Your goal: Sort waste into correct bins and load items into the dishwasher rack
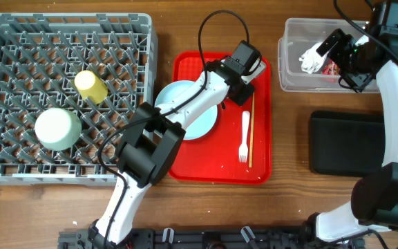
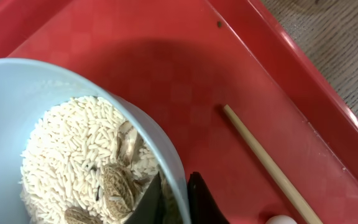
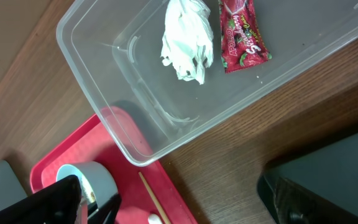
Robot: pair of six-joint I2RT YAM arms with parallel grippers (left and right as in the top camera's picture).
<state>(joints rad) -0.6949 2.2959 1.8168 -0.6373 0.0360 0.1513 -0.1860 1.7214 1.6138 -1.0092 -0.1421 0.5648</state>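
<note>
- The large square grey plastic dishwasher rack [image 1: 47, 176] sits at the left of your wooden worktop [image 1: 289, 207]. It carries a pale mint bowl [image 1: 57, 128] and a small yellow cup [image 1: 90, 85].
- The red serving tray [image 1: 260, 155] lies at the centre. The flat black rectangular tray [image 1: 344, 142] is at the right, with the clear rectangular plastic tub [image 3: 135, 93] just beyond it.
- On the red tray, a light blue bowl beside the round plate holds pale beige food scraps [image 2: 67, 155]. Your left gripper [image 2: 174, 194] has its jaws pinched closed on the bowl's rim.
- A white plastic fork [image 1: 244, 138] and a thin wooden chopstick [image 2: 269, 163] lie beside the plate.
- Your right gripper [image 1: 332, 47] hangs over the tub with its jaws wide apart, gripping nothing. The crumpled white tissue [image 3: 187, 40] and the red snack wrapper [image 3: 241, 31] lie inside the tub.
</note>
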